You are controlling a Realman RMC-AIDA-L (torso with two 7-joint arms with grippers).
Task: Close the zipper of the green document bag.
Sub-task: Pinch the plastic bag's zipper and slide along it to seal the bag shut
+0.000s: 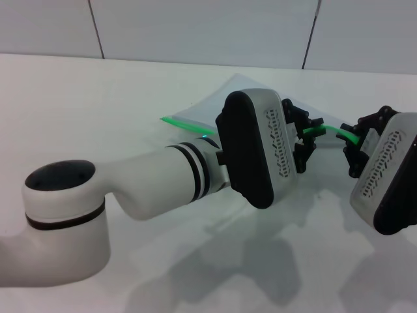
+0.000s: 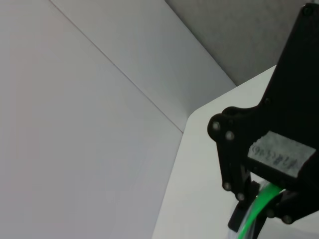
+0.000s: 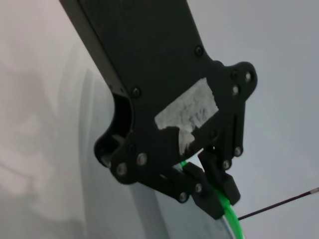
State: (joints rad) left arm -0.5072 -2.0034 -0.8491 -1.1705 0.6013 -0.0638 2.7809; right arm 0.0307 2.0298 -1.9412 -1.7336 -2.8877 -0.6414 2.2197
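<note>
My left gripper [image 1: 305, 134] pinches the zipper [image 1: 329, 128], the green strip on the bag's [image 1: 218, 104] edge; my right gripper [image 1: 352, 140], at three o'clock from it, is clamped on the same strip. The bag is held up at twelve o'clock of my left wrist, mostly hidden behind it

Black metal right gripper [image 3: 215, 195], taped label: fingers clamped on thin bright green zipper strip [image 3: 230, 215], exiting at five o'clock.
</note>
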